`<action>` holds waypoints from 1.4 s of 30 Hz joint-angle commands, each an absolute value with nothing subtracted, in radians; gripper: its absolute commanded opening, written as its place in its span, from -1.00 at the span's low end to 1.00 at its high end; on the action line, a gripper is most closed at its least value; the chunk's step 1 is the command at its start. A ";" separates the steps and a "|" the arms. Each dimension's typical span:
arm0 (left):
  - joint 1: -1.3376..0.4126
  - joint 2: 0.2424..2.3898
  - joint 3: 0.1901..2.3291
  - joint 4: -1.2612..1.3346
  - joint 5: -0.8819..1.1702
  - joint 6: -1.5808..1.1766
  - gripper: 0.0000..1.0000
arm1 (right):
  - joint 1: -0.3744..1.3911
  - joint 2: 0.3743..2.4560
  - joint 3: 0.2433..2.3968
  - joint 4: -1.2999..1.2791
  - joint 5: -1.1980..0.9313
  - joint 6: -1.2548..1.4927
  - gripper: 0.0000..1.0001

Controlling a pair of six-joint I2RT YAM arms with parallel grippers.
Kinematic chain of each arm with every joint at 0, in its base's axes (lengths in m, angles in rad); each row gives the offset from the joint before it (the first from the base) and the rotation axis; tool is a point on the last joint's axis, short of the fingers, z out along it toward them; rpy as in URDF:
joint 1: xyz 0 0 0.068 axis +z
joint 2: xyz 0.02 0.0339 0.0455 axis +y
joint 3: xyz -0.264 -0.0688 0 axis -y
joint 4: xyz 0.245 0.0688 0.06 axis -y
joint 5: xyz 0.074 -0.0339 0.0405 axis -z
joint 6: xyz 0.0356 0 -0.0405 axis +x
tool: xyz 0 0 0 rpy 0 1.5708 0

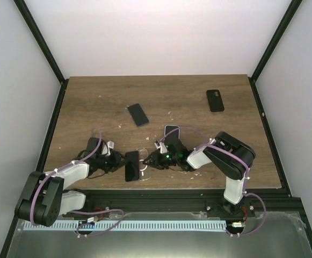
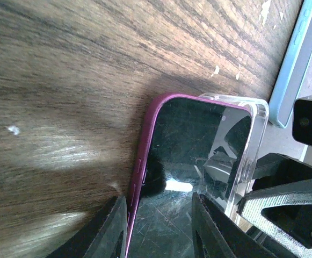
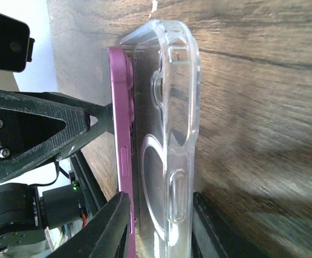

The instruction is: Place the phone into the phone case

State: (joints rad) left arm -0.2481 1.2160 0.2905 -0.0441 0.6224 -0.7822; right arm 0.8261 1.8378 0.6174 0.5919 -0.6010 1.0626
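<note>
two pairs of fingers meet over one workpiece. the left fingers (image 2: 110,231) stand narrowly parted astride the near end of the phone (image 2: 188,156), one against its magenta edge and the other over the dark glass; they do not yet grip it. the right fingers (image 3: 110,226), likewise part closed, bracket the clear case (image 3: 172,107) from the opposite side, with the phone's magenta edge just inside the same span; they are opening and do not hold the case. the phone rests screen up, overlapping the open face of the case but offset from it. in the left wrist view one clear wall shows free beside the glass, so the phone is judged not yet seated. both lie on the bench (image 1: 172,91) near its front edge, between the two arms. a pale-blue slab (image 2: 298,59) lies just beyond, and a second dark phone (image 1: 138,114) well apart.

for a clean fit, the case is probably best held flat and lightly, since squeezing its walls narrows the mouth. one long edge of the phone goes under the lip first, corners matched, then the free edge is pressed down evenly. a skewed entry risks the case springing away.
</note>
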 commanded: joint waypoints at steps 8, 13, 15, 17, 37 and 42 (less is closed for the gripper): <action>-0.270 1.166 0.264 -0.026 0.645 -0.847 -0.29 | 0.827 1.855 0.599 0.673 -0.620 1.092 0.01; -0.271 1.174 0.259 0.008 0.662 -0.874 -0.29 | 0.841 1.879 0.625 0.661 -0.623 1.096 -0.01; -0.271 1.181 0.259 0.020 0.667 -0.884 -0.29 | 0.854 1.889 0.643 0.648 -0.624 1.095 -0.01; -0.275 1.181 0.258 0.031 0.674 -0.895 -0.29 | 0.866 1.894 0.660 0.635 -0.618 1.092 0.00; -0.284 1.034 0.307 -0.228 0.593 -0.802 -0.18 | 0.874 1.913 0.674 0.535 -0.538 1.062 -0.51; -0.284 1.004 0.284 -0.263 0.556 -0.783 -0.14 | 0.874 1.921 0.673 0.541 -0.534 1.064 -0.55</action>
